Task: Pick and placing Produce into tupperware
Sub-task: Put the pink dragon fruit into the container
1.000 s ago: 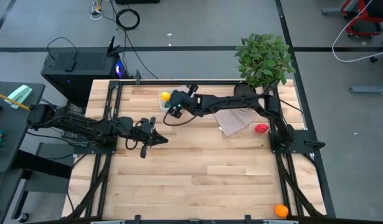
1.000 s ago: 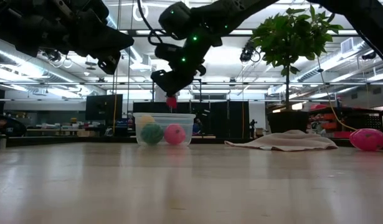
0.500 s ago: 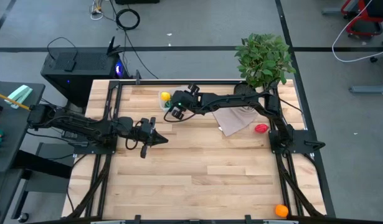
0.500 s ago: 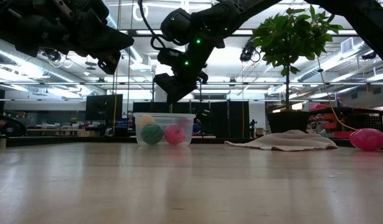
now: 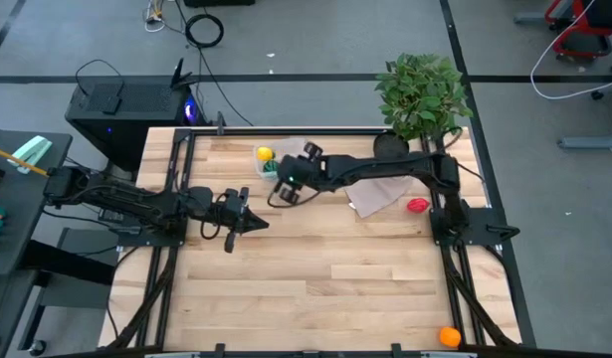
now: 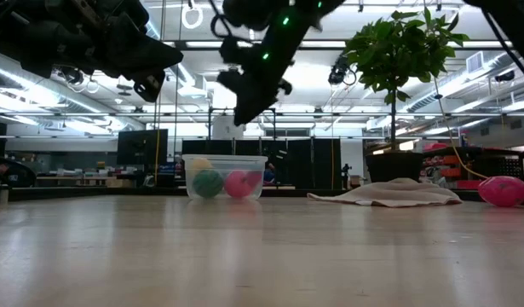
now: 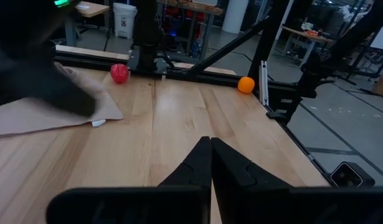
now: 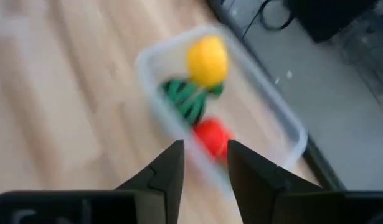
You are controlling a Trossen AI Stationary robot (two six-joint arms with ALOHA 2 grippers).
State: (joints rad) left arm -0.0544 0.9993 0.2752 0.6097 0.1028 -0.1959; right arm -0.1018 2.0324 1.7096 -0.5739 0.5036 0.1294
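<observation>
Right gripper point(image 8: 203, 163) raised above and just beside the small clear plastic tub point(image 5: 273, 157), fingers apart with nothing between them; presumably lifted clear for the next pick. Tub placed near the table's far edge, holding a yellow round piece point(image 8: 207, 58), a dark-green striped ball point(image 8: 186, 98) and a red piece point(image 8: 213, 135). Outstanding on the wooden table point(image 5: 315, 278): a red toy fruit point(image 5: 417, 206) just beside the beige folded cloth point(image 5: 373, 191), and an orange piece point(image 5: 450, 337) at the near right corner. Left gripper point(image 7: 210, 163) parked over the left side, fingertips pressed together, holding nothing. Task judged partly complete.
</observation>
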